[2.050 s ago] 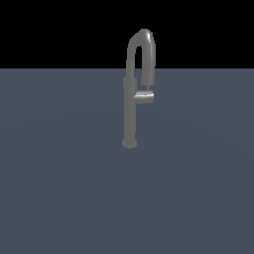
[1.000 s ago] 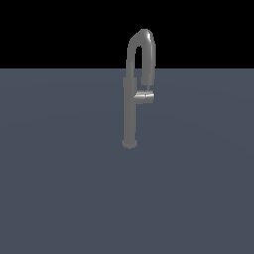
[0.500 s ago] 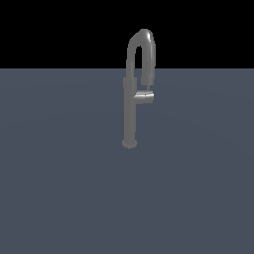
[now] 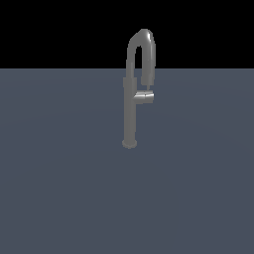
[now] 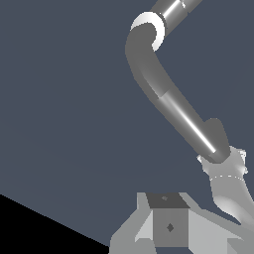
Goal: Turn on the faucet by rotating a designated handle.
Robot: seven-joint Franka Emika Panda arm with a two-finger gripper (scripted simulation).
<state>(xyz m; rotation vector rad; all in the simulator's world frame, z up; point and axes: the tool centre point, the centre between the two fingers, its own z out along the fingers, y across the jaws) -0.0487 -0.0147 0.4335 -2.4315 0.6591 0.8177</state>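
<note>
In the exterior view the faucet point(image 4: 130, 114) stands upright on the grey-blue floor, a slim grey column with a high gooseneck spout point(image 4: 143, 42). The handle point(image 4: 145, 97) is a short stub pointing from the column toward the exterior view's right, just under the nozzle. No arm shows in that view. In the wrist view the spout point(image 5: 163, 94) curves close in front of my gripper point(image 5: 196, 198), whose pale fingers point(image 5: 168, 223) show as one block with no gap seen between them. A pale rounded part lies right beside the nozzle's end point(image 5: 211, 141). I cannot make out the handle in the wrist view.
A flat grey-blue floor point(image 4: 59, 188) spreads all around the faucet, with black background beyond its far edge point(image 4: 49, 34). No other objects show.
</note>
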